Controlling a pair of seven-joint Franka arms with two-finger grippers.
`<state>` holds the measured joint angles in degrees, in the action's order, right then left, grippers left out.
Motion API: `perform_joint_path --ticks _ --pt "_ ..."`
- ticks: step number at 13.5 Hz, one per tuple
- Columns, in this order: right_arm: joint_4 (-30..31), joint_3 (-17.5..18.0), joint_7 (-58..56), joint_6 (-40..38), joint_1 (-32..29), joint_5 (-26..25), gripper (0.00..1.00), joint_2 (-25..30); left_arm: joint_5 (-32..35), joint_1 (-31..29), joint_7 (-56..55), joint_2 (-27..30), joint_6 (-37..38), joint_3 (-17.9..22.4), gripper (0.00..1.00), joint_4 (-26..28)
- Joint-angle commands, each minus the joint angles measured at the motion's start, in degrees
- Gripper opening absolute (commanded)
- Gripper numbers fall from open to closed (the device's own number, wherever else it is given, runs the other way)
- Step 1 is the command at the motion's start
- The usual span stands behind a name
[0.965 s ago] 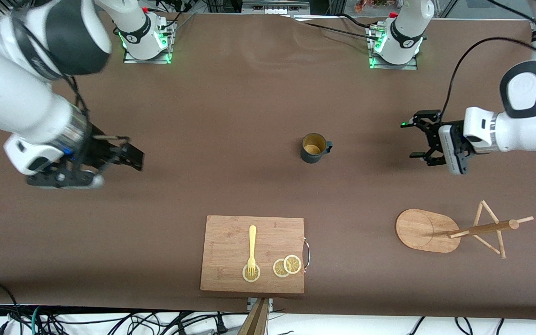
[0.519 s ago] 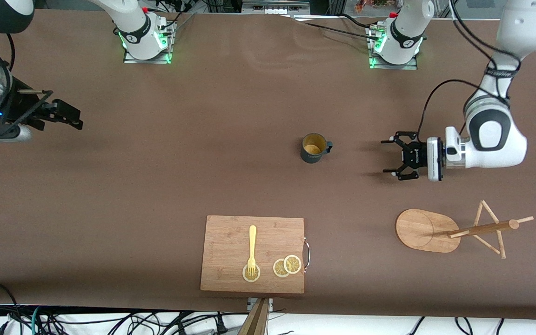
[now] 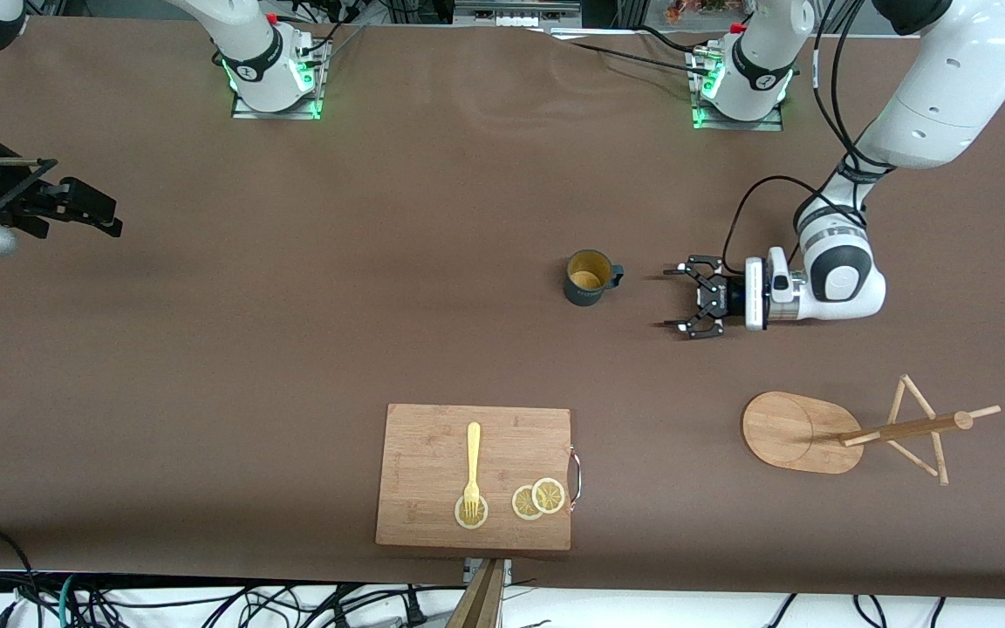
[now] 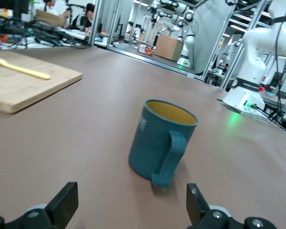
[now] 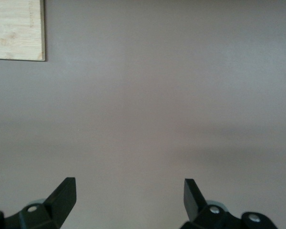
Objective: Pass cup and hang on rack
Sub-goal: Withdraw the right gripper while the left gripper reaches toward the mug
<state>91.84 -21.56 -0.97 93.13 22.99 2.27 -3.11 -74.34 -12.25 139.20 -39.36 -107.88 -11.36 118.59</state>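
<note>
- The right gripper [image 3: 88,209] is partly cut off at the edge of the front view, over the counter [image 3: 337,288] at the right arm's end, well apart from the cup [image 3: 591,277]; its jaws are spread and empty.
- The right wrist view shows only bare brown counter and one corner of the cutting board [image 5: 16,29].
- In the left wrist view the cutting board is cut off at the frame edge, and only part of the yellow fork [image 4: 20,68] shows on it.
- The cup is a small dark teal mug with a smooth outside and a yellowish-tan inside. It stands upright on the counter, handle turned toward the left arm's end.
- The left gripper [image 3: 680,301] is low and level beside the cup, toward the left arm's end, jaws spread wide and facing the handle, with a gap of bare counter between them.
- The rack [image 3: 851,429] is light bamboo: a flat oval base, a round pole and thin angled pegs. It stands nearer the front camera than the cup, toward the left arm's end.
- The cutting board [image 3: 475,476] is a rectangular bamboo slab with a metal handle, nearer the front camera than the cup; it carries the fork [image 3: 472,469] and three lemon slices [image 3: 537,499].
- The counter cover is smooth matte brown, with open room all around the cup.
</note>
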Motion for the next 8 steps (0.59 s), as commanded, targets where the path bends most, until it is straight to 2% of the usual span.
perform_joint_path --ticks 1,3,5,6,7,8 --pt "-2.28 1.26 0.26 -2.59 1.88 -1.39 1.0 -1.46 -4.57 0.3 12.36 2.36 -0.58 -2.25 1.0 4.7" --pt "-2.19 0.65 -0.44 -2.86 1.44 -0.96 1.0 -1.37 -11.59 0.47 19.75 2.19 -0.58 -2.97 1.0 8.92" --pt "-2.19 0.64 -0.35 -2.77 1.44 -0.95 1.0 -1.37 -13.02 2.22 21.89 1.74 -1.19 -2.97 1.0 8.41" --pt "-1.75 2.21 -0.35 -2.69 -1.52 -0.95 1.0 -1.2 -13.63 2.58 22.07 1.74 -1.63 -3.06 1.0 8.41" --pt "-1.57 8.49 -0.35 -2.69 -7.2 -0.86 1.0 -1.02 -14.94 3.54 22.25 1.74 -1.63 -3.06 1.0 8.41" --pt "-1.49 12.73 -0.35 -2.86 -12.39 -0.78 1.0 -1.02 -16.44 4.86 22.51 1.74 -1.72 -2.97 1.0 8.49"
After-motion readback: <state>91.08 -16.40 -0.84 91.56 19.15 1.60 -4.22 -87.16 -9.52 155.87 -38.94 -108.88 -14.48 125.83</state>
